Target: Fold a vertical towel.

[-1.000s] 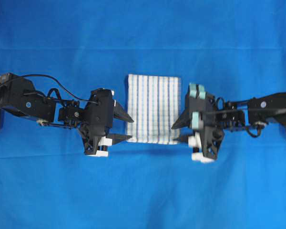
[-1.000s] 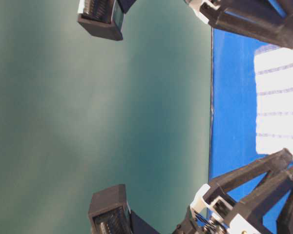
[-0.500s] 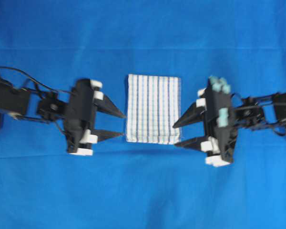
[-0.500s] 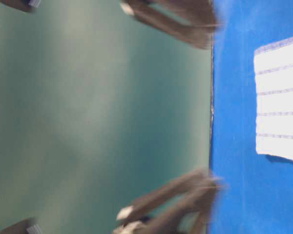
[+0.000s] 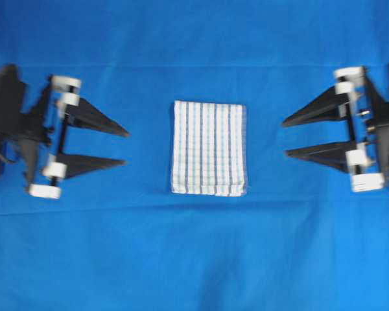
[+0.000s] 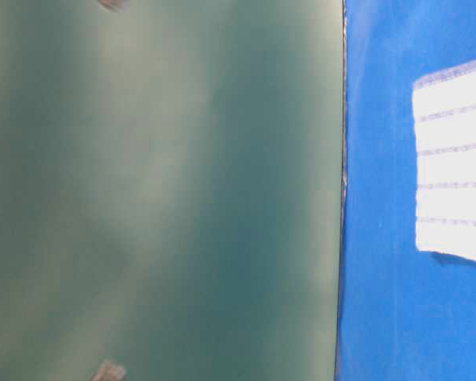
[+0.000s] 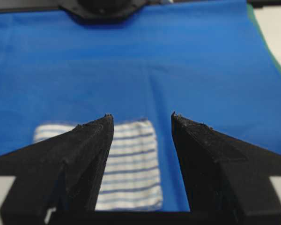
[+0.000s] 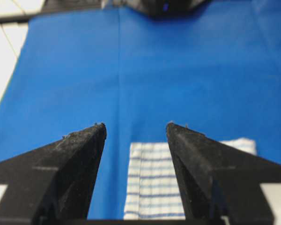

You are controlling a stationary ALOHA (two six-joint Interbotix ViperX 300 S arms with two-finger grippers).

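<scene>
White cloth with thin blue lengthwise stripes, the towel (image 5: 209,148) lies flat at the centre of the worktop, resting on the blue tablecloth (image 5: 194,259). From overhead I read it as a compact upright rectangle with square corners and even edges; a thin shadow along its near and right-hand edges suggests more than one layer, so I judge it already folded, though I cannot count the layers from these views. The left gripper (image 5: 126,147) sits well to one side of the towel, its jaws spread apart and holding nothing. The right gripper (image 5: 284,137) sits well to the other side, jaws likewise apart and empty. Neither touches the cloth. Both wrist views confirm this: each looks between open black fingers (image 7: 91,140) toward the towel lying beyond them, with bare tablecloth in between. The table-level view shows only a portion of the towel, flat against the tablecloth, with no lifted corner visible. My assessment is that the folding work is done or very nearly so; at most, parking the arms remains. I see no wrinkle or stray flap that calls for correction.
</scene>
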